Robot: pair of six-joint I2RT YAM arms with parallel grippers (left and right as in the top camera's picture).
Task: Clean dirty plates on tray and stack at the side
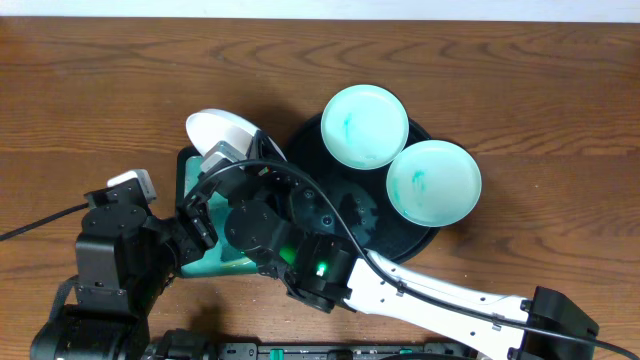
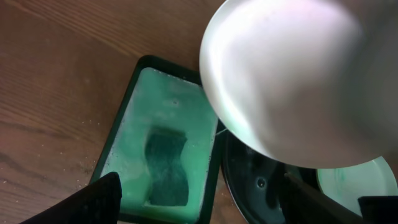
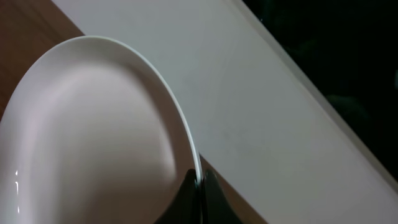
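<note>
A clean white plate (image 1: 222, 131) hangs tilted over the teal rectangular tray (image 1: 212, 262), with my right gripper (image 3: 199, 180) shut on its rim (image 3: 186, 134). In the left wrist view this plate (image 2: 292, 81) fills the upper right. Two pale mint plates with teal smears lie on the black tray (image 1: 330, 205): one at its far edge (image 1: 365, 125), one at its right (image 1: 433, 180). My left gripper (image 2: 199, 205) stands open high over the teal tray's near end, nothing between its fingers (image 2: 93, 199).
The teal tray (image 2: 124, 130) holds foamy green liquid and a dark sponge (image 2: 166, 168). It sits right beside the black tray (image 2: 261, 186). The left arm is at the near left of the wooden table (image 1: 100, 90); the right arm reaches in from the near right.
</note>
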